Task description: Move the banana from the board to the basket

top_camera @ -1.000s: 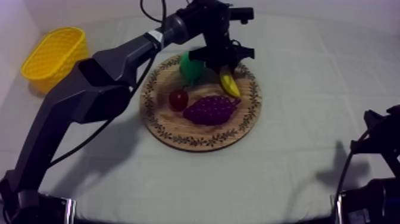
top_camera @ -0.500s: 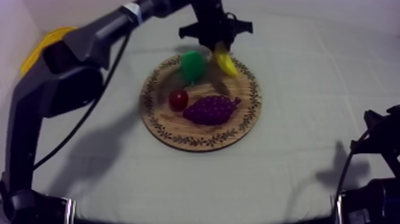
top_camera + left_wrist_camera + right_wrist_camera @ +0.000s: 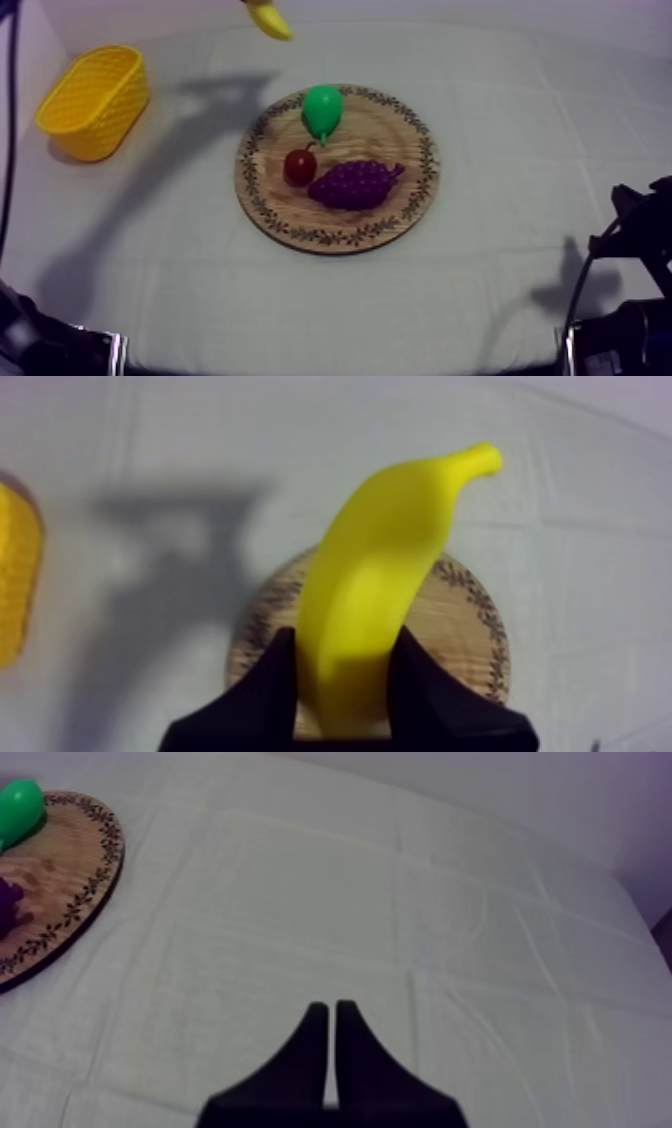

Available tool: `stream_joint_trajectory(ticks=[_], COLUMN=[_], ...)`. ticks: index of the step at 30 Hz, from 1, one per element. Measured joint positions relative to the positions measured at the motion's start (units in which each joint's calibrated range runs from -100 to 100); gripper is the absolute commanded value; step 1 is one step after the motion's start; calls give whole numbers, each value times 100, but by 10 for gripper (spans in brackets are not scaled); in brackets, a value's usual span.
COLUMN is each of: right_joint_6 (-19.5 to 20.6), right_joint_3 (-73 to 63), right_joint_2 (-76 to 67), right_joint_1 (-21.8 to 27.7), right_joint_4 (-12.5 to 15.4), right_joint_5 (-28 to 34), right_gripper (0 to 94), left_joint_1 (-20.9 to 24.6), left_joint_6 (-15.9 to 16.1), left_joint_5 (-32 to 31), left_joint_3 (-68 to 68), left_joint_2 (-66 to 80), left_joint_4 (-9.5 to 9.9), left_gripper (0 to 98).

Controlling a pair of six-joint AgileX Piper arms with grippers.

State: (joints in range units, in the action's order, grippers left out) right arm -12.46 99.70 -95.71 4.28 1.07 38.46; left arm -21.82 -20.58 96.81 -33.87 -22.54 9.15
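Pinching the banana [image 3: 385, 576] by just one end, up in the air over the wooden board [image 3: 340, 238], the left gripper [image 3: 345, 639] could honestly let it swing or slip out before reaching the yellow basket [image 3: 92, 100], while the right gripper [image 3: 331, 1008] sits closed on nothing over the cloth [image 3: 450, 902].

Top view: banana [image 3: 268, 17] cut by the upper edge, just its lower end in frame. Left wrist view: banana's base hidden between the fingers of the left gripper [image 3: 345, 638]. The banana covers the middle of the wooden board [image 3: 462, 638], so what lies there can't be told. Yellow basket [image 3: 14, 576] cut by the edge, a sliver only. Right wrist view: board cut by the edge, pear [image 3: 20, 807] partly out, bunch of grapes [image 3: 6, 904] just a purple scrap.
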Motion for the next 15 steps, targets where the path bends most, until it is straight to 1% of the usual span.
stream_joint_trajectory(ticks=[3,9,15], right_joint_6=[0,0,0], right_joint_3=[0,0,0], right_joint_2=[0,0,0], right_joint_1=[0,0,0], right_joint_4=[0,0,0], right_joint_5=[0,0,0], right_gripper=[6,6,6], left_joint_1=[298,1033,1805], left_joint_6=[98,347,624], left_joint_5=[-359,-1027,-1679], left_joint_3=[685,1877,2776], left_joint_2=[652,1705,2065], left_joint_4=[31,51,63], left_gripper=[133,134,134])
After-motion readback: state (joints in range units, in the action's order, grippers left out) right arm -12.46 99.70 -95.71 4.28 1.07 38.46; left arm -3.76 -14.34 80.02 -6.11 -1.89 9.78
